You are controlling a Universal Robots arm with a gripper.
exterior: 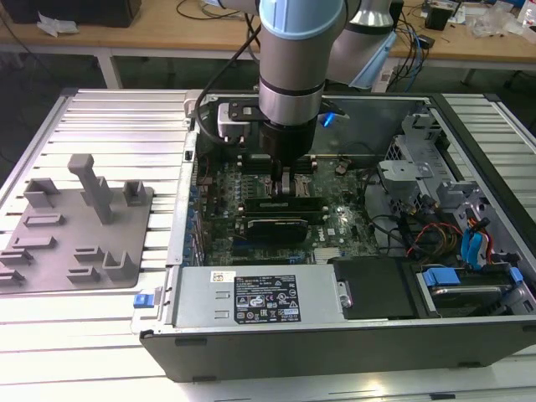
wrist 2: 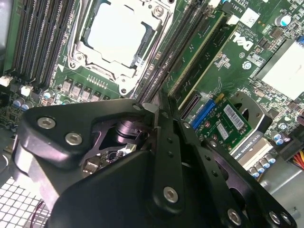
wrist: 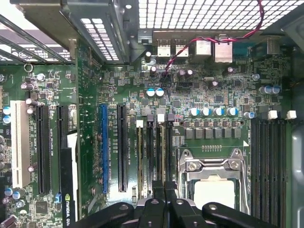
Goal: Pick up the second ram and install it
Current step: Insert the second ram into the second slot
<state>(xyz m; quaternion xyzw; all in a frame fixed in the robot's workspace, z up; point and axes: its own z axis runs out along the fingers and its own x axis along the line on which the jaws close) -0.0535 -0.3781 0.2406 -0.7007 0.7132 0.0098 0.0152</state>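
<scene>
My gripper (exterior: 285, 180) reaches down into the open computer case, onto the memory slots of the green motherboard (exterior: 339, 222). In both wrist views its black fingers are pressed together (wrist 2: 158, 110) (wrist: 164, 187). The second ram (wrist: 162, 152) shows as a thin pale-edged strip standing in a black slot. It runs straight in between my fingertips, and its near end is hidden under them. Another green stick (wrist: 141, 152) (wrist 2: 199, 52) sits in a slot close beside it.
The processor socket (wrist: 211, 175) (wrist 2: 118, 33) lies right next to these slots, with more black slots (wrist: 268, 161) beyond it. A grey holder plate (exterior: 75, 226) with upright blocks stands at the exterior view's left. Power supply (exterior: 251, 297), drive cage and cables (exterior: 469, 243) crowd the case.
</scene>
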